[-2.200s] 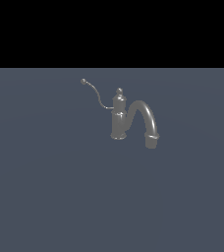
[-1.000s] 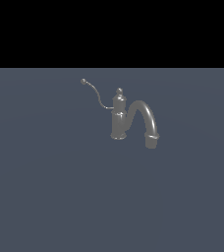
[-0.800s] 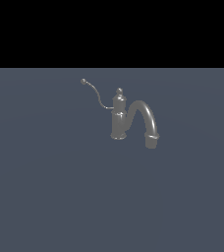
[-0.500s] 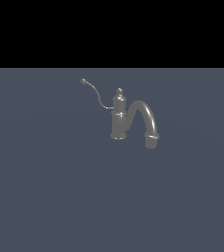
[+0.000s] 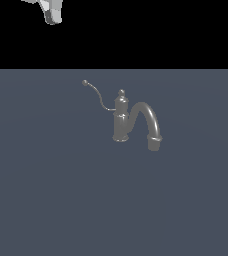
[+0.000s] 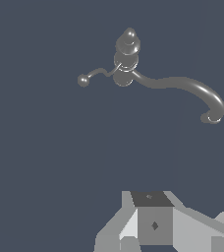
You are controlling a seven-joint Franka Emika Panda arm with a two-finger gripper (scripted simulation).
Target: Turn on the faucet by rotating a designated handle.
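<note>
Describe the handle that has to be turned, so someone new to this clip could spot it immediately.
Start at the grey faucet standing alone on the dark blue-grey surface. From its upright column, the handle runs out towards the exterior view's left, opposite the thick arched spout. It is a thin curved wire-like lever ending in a small ball tip, far slimmer than the spout and separate from the knob finial on top.

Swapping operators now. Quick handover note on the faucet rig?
Gripper: high at the exterior view's top edge, well clear of everything; only part of it shows, so open or shut cannot be told.
Faucet: upright on the grey surface, spout arching to the exterior view's right.
Handle: sticks out to the exterior view's left, ball tip free, untouched.
Done: nothing.
Left: descend, contact handle, rotate it.
</note>
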